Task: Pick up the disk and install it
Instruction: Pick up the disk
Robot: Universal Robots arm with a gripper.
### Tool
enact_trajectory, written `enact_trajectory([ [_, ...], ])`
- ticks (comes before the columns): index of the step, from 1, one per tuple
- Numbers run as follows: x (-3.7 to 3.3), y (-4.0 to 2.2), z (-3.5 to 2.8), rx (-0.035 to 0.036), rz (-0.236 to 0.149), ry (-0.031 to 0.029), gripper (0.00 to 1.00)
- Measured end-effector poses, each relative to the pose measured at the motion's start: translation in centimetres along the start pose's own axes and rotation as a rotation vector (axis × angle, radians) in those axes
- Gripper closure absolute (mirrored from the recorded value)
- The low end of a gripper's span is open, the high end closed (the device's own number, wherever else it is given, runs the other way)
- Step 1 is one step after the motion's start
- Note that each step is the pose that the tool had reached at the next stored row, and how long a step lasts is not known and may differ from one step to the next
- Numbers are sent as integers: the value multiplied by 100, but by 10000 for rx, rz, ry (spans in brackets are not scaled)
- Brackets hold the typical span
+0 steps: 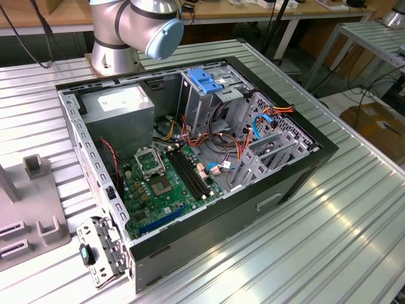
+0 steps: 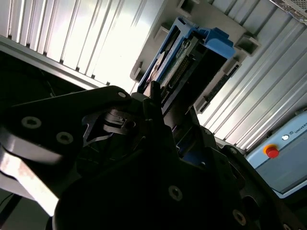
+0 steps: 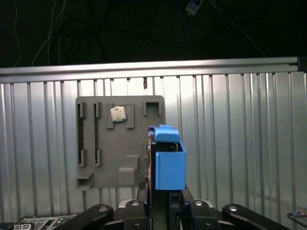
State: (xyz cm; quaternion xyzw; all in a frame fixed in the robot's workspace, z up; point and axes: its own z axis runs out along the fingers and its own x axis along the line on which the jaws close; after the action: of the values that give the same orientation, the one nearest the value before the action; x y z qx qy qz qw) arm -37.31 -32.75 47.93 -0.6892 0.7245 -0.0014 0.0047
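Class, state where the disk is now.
In both wrist views the disk stands edge-on in the gripper, in front of the grey fixture plate on the ribbed table.

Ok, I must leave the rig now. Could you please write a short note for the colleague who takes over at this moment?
Gripper: jaws shut on one end of the disk, as both wrist views show.
Disk: held clear of the table, in the air over the grey fixture plate, which carries a small chip.
Done: the pick-up.
Left: the install. The disk is not yet in the open computer case, where the drive cage with the blue latch stands.
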Motion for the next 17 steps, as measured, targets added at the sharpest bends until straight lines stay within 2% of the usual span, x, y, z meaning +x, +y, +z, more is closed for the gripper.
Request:
enact_trajectory([
  [5,-2,-39,-1,-2,-1,1,65],
  [17,-14,-282,2,-1,0,0,65],
])
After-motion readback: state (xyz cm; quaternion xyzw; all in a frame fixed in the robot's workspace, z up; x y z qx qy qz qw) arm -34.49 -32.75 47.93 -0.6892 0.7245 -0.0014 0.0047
